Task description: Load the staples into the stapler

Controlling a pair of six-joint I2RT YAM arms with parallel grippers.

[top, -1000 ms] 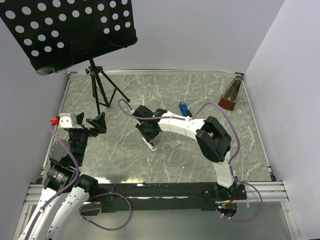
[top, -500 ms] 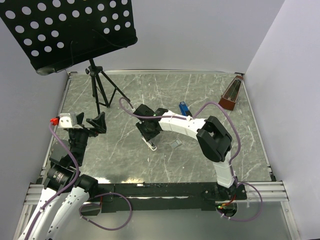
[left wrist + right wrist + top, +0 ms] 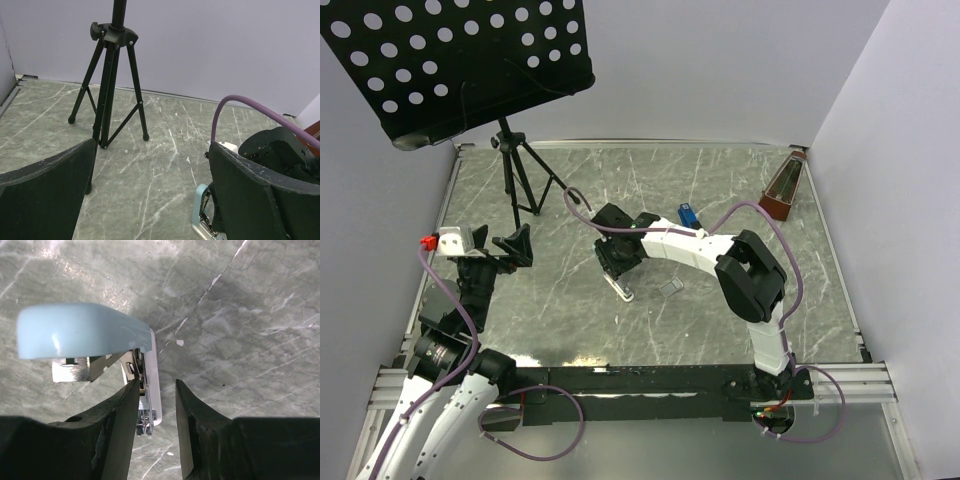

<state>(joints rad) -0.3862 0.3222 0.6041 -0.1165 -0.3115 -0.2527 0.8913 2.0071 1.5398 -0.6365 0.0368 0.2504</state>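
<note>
The stapler (image 3: 82, 332) has a pale blue lid, swung open above its white base (image 3: 154, 385) and metal magazine. It lies mid-table (image 3: 620, 288) and shows at the lower right of the left wrist view (image 3: 198, 210). My right gripper (image 3: 157, 385) hangs straight over it (image 3: 617, 268), open. The base's end lies between its fingers, and the left finger (image 3: 120, 410) is against the magazine. A small silvery-grey piece, the staples (image 3: 670, 288), rests on the table to the right. My left gripper (image 3: 150, 200) stands wide open and empty at the far left (image 3: 515, 247).
A black music stand's tripod (image 3: 525, 185) stands at the back left (image 3: 112, 85). A small dark blue object (image 3: 687, 213) lies behind the right arm. A brown metronome (image 3: 782, 190) sits in the back right corner. White walls ring the table.
My right gripper's jaws have parted a little and the wrist has edged towards the back. The stapler and the left arm have stayed put.
</note>
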